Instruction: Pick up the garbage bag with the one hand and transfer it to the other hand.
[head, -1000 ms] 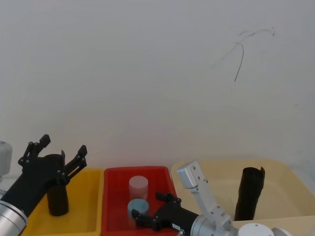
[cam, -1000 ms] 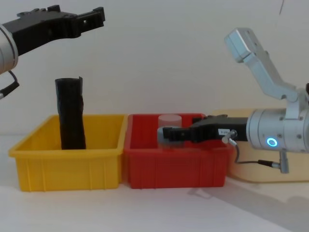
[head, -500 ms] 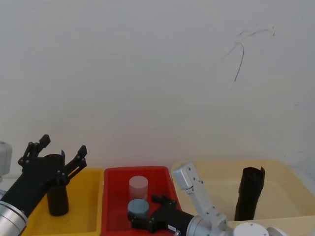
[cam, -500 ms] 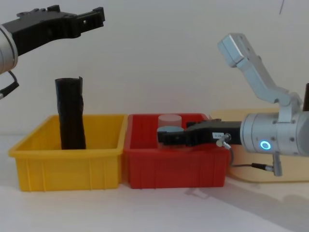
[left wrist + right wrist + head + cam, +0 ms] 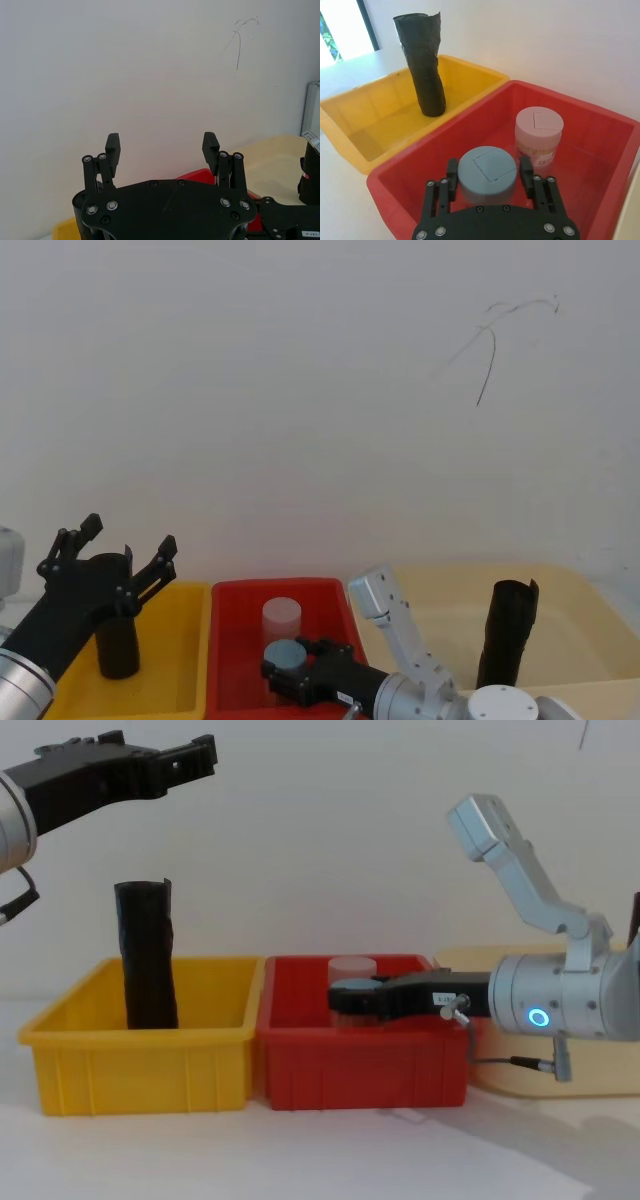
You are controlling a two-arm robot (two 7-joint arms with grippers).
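The garbage bag [image 5: 148,960] stands upright in the yellow bin [image 5: 140,1065], and it rises well above the rim [image 5: 422,65]. My left gripper [image 5: 128,540] hangs above it, open and holding nothing, fingers spread wide [image 5: 161,145]. My right gripper [image 5: 488,172], on the wrist with the blue light, reaches into the red bin [image 5: 360,1065]. Its fingers press both sides of a grey-blue capped jar [image 5: 486,175].
A pink capped jar [image 5: 538,135] stands just behind the grey-blue one in the red bin. A second black roll [image 5: 508,633] with a jagged top stands in the beige bin [image 5: 440,590] at the right. A white wall rises behind the bins.
My right gripper has slid left over the red bin and its spread fingers have closed in on the grey-blue jar. The left arm and the garbage bag have not moved.
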